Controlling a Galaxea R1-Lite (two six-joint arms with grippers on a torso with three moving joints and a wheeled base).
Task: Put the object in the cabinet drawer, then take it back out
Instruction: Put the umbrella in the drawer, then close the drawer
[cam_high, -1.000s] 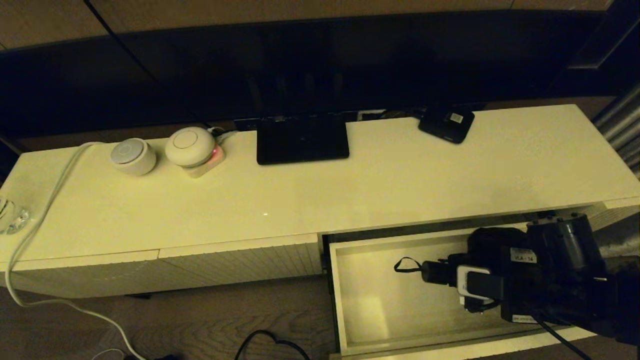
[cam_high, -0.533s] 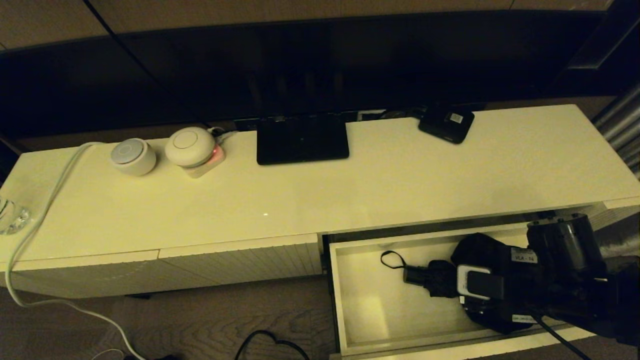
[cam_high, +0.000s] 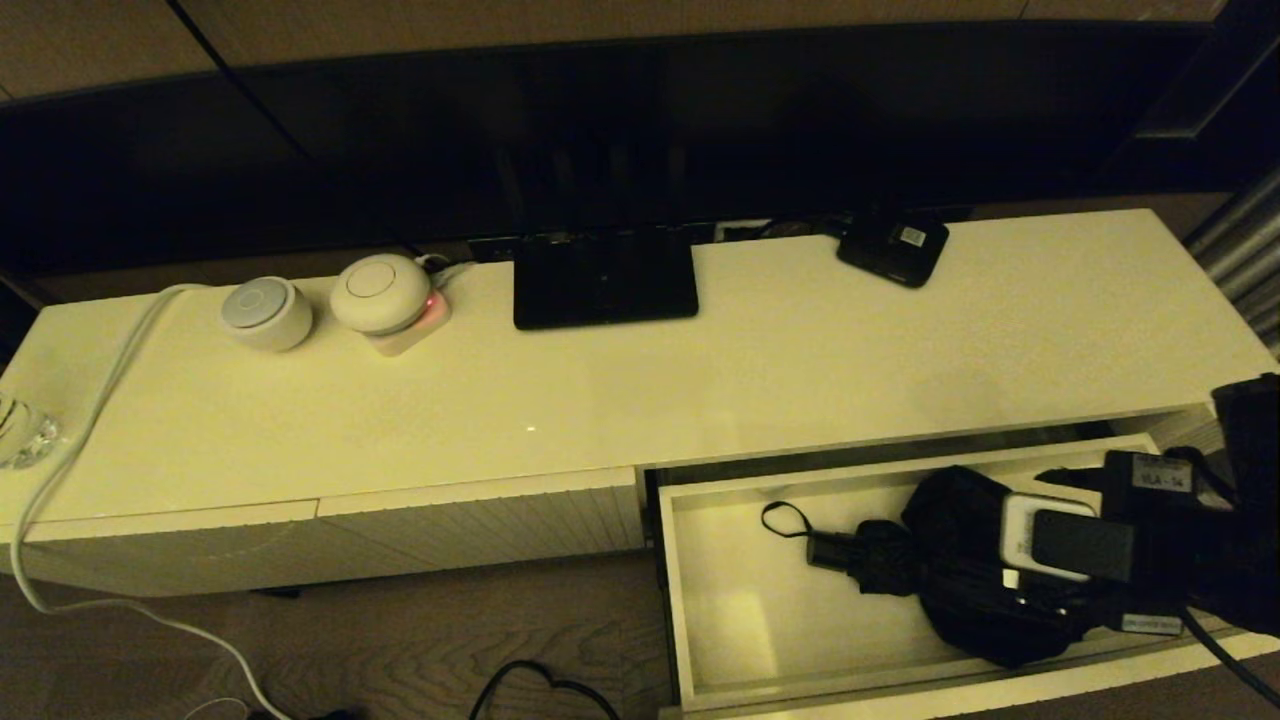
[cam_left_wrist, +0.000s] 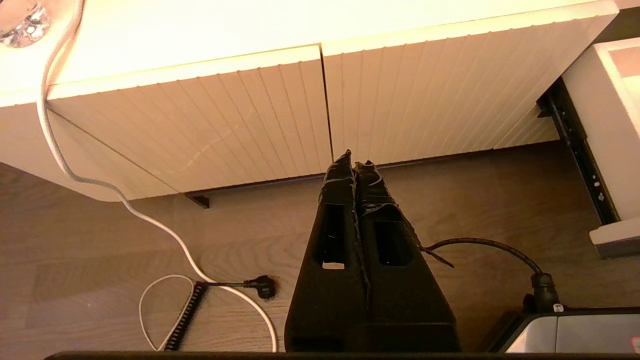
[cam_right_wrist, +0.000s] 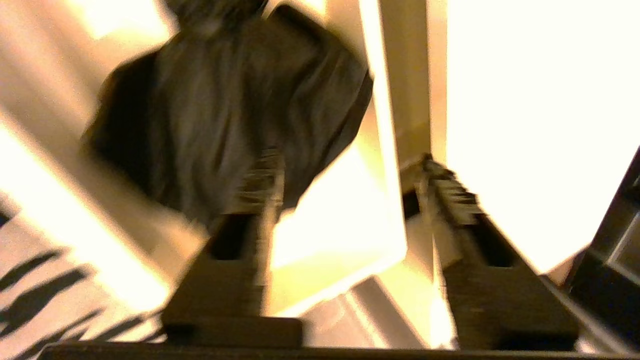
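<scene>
The black folding umbrella (cam_high: 950, 575) lies inside the pulled-out cabinet drawer (cam_high: 672, 600), its handle (cam_high: 830, 550) and strap loop (cam_high: 782, 518) pointing left. My right gripper (cam_high: 1050, 545) hovers over the canopy's right end, open and holding nothing. In the right wrist view the right gripper (cam_right_wrist: 347, 162) shows its fingers spread wide, with the umbrella (cam_right_wrist: 225, 110) beyond one finger and the drawer's wall (cam_right_wrist: 390, 100) between them. My left gripper (cam_left_wrist: 354, 157) is shut and empty, parked low above the floor before the closed ribbed fronts (cam_left_wrist: 250, 115).
On the cabinet top stand a black screen base (cam_high: 605, 280), a small black box with a white label (cam_high: 893, 247), two round white devices (cam_high: 267, 312) (cam_high: 380, 292) and a white cable (cam_high: 90, 400). Cables lie on the wooden floor (cam_left_wrist: 220, 287).
The right gripper has let go of the umbrella and drawn back to the right. The umbrella dropped onto the drawer's floor and now lies still.
</scene>
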